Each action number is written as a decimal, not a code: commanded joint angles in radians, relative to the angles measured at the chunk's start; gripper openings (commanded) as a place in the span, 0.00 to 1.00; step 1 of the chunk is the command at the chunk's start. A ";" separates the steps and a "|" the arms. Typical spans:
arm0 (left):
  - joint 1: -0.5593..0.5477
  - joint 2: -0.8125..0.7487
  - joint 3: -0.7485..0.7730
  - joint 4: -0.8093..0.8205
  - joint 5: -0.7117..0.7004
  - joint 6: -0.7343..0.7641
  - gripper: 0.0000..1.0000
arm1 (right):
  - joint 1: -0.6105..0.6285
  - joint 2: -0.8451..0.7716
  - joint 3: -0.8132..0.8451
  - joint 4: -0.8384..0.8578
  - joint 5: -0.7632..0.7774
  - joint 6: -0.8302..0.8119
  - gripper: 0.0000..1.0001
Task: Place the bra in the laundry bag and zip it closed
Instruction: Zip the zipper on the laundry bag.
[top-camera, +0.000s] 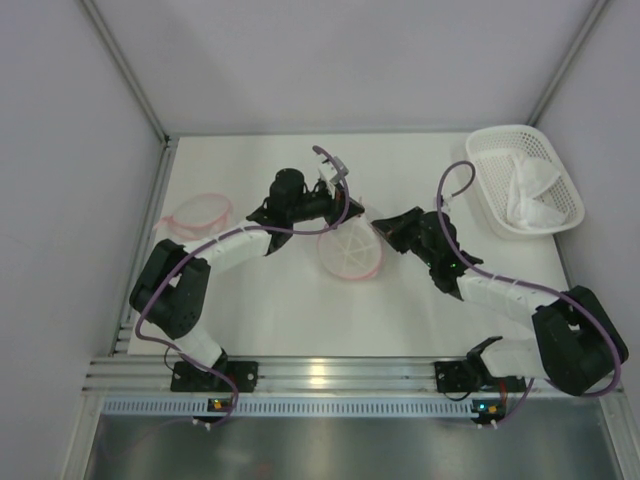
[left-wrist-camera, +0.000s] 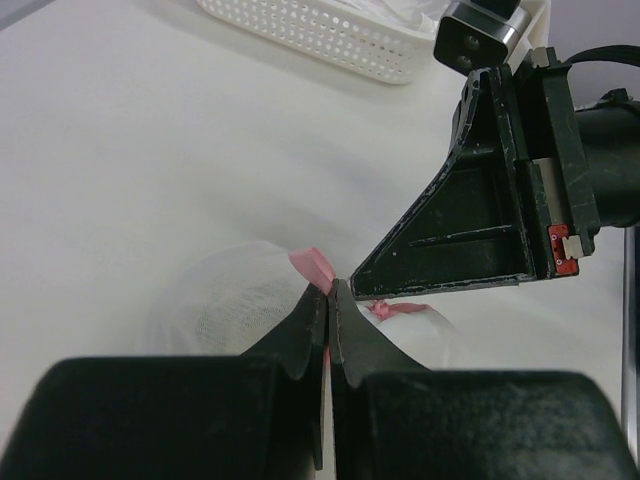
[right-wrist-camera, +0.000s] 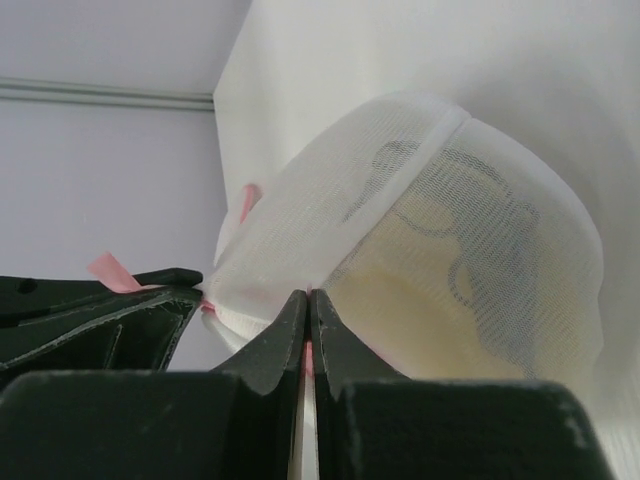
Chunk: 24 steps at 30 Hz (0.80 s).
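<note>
The round white mesh laundry bag (top-camera: 350, 252) with pink trim is held up over the table's middle. A cream bra (right-wrist-camera: 470, 290) shows through the mesh (right-wrist-camera: 420, 200) in the right wrist view. My left gripper (top-camera: 338, 212) is at the bag's back edge, jaws shut (left-wrist-camera: 328, 292) on a pink tab (left-wrist-camera: 314, 264) of the bag. My right gripper (top-camera: 384, 230) is at the bag's right edge, jaws shut (right-wrist-camera: 308, 300) on the pink trim. The two grippers' tips almost meet; the right gripper's body (left-wrist-camera: 490, 200) shows in the left wrist view.
A white plastic basket (top-camera: 500, 150) holding white cloth (top-camera: 535, 190) stands at the back right. A second pink-rimmed mesh piece (top-camera: 196, 214) lies at the left of the table. Grey walls enclose the table on three sides.
</note>
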 joint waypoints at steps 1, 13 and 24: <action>0.003 -0.047 0.005 0.036 0.012 0.021 0.00 | -0.008 0.003 0.059 0.040 0.018 -0.026 0.00; 0.011 -0.110 -0.022 0.028 -0.152 -0.029 0.00 | -0.007 -0.087 0.056 -0.141 0.179 -0.170 0.00; 0.037 -0.210 -0.153 0.028 -0.416 -0.252 0.00 | -0.008 -0.165 -0.016 -0.268 0.269 -0.228 0.00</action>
